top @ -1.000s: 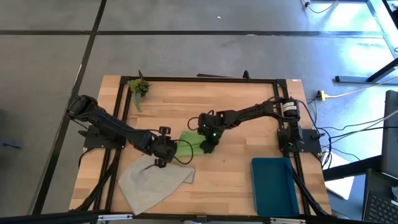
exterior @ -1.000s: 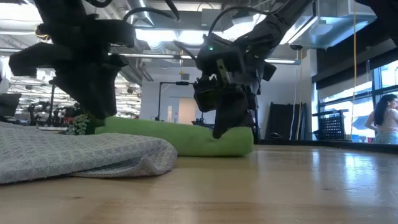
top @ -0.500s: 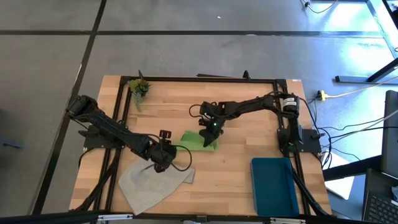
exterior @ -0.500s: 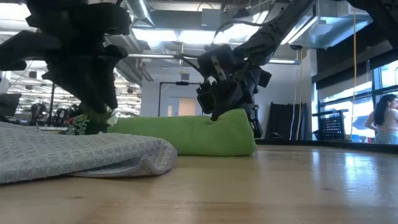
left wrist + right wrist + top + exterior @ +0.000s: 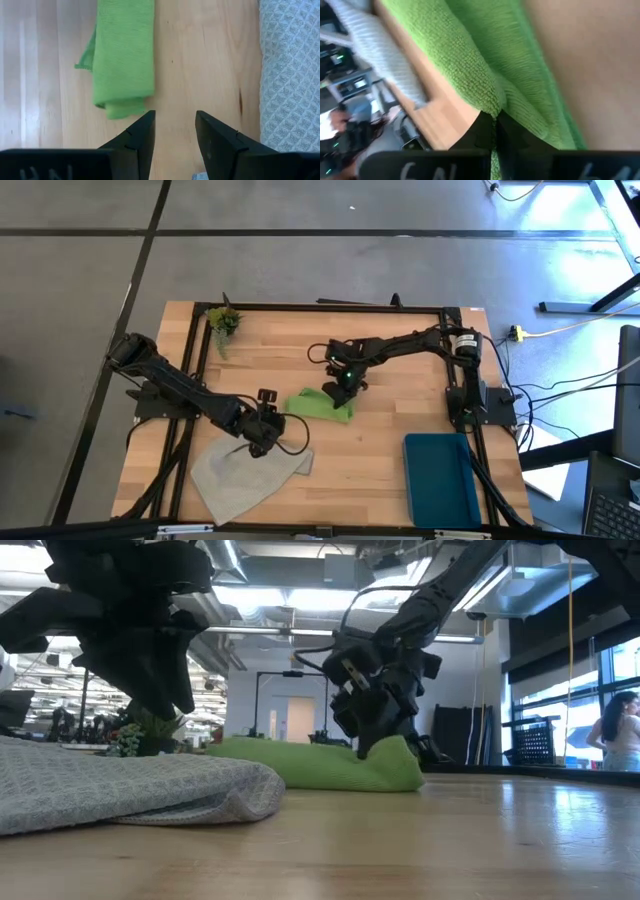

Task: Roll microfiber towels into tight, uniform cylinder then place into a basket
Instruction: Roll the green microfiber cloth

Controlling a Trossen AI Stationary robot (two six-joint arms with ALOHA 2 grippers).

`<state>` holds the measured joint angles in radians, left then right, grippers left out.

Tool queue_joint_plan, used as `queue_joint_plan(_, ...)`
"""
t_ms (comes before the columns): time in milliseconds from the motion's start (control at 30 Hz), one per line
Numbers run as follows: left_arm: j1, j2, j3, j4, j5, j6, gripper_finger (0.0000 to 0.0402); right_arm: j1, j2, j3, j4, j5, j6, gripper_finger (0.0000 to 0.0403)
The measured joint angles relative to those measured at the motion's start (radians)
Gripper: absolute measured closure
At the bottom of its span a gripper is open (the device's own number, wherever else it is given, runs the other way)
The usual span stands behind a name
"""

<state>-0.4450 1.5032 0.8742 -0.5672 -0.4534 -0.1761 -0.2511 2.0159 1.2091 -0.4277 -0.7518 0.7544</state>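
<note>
lime green towel [image 5: 318, 404], pale grey waffle-weave towel [image 5: 245, 472] — teal basket [image 5: 440, 478]

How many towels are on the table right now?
2. The green towel lies mid-table, pinched at one end by the right hand. The grey towel lies at the front left, below the open left hand. The bin looks empty.

Both arms are dark, nearly black, built of slim jointed links with thin black cables looping beside the wrists. The left gripper [image 5: 174, 137] has two flat, matte black fingers [image 5: 137, 137] with angled tips. A small green light glows on the right gripper [image 5: 343, 383].
</note>
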Motion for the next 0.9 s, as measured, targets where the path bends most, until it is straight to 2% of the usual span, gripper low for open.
queue_joint_plan(233,0.006,0.001,0.000,0.054,-0.024,0.028,0.0269,-0.002,0.000,-0.003,-0.026,0.035,-0.006,0.0395)
queue_joint_plan(433,0.055,0.080,-0.028,0.324,-0.060,0.147,0.0269,-0.002,-0.001,-0.004,-0.043,0.068,-0.003,0.0395)
queue_joint_plan(533,0.091,0.128,-0.030,0.376,-0.090,0.182,0.0269,-0.002,-0.001,-0.004,-0.048,0.071,-0.003,0.0395)
queue_joint_plan(767,0.195,0.159,-0.031,0.396,-0.112,0.138,0.0269,0.001,-0.001,-0.004,-0.051,0.079,-0.006,0.0395)
queue_joint_plan(900,0.234,0.178,-0.030,0.405,-0.048,0.153,0.0269,0.001,-0.001,-0.004,-0.050,0.086,-0.007,0.0395)
